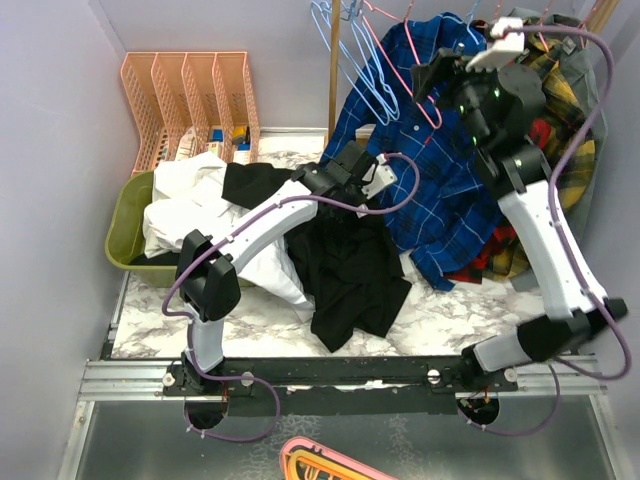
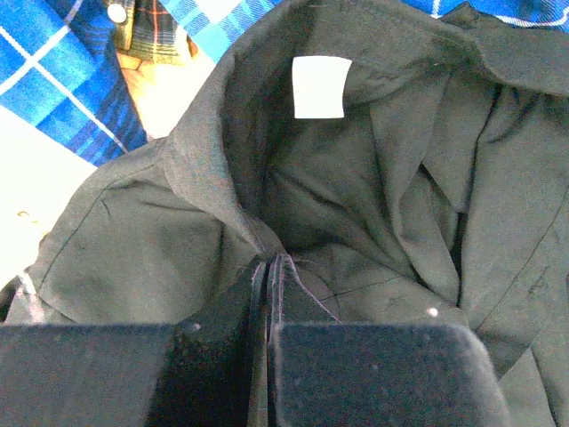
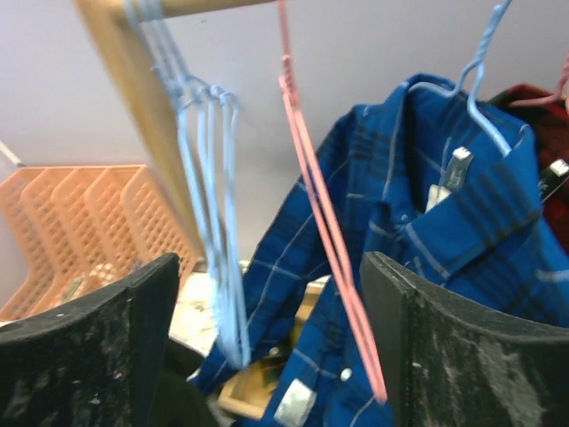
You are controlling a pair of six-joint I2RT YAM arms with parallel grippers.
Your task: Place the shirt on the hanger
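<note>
**While the collar is pinched, the hanger waits to be taken**

With the plain black soft-fabric shirt [image 1: 345, 265] lying crumpled at the middle of the marble counter [image 1: 440, 310], the step in hand looks like fetching the hanger. The left fingers [image 2: 269, 302] are pressed together on a fold of the shirt [image 2: 356, 205] just below its collar, near the white neck label [image 2: 320, 86]. The right fingers [image 1: 432, 78] are spread wide and hold nothing. In the right wrist view the thin pink wire hanger [image 3: 311, 178] hangs from the wooden rail [image 3: 133, 89] and runs down between them, closer to the one on the right of the frame. Whether it touches that one I cannot tell. Pale blue wire hangers [image 3: 204, 178] hang just to its left.

Next, those fingers would likely need to close on the pink wire alone and lift its hook off the rail, clear of the blue plaid shirt [image 1: 440, 200].

The left arm reaches forward, low over the counter. The right arm stands tall, its wrist bent toward the upper middle of the top view.
</note>
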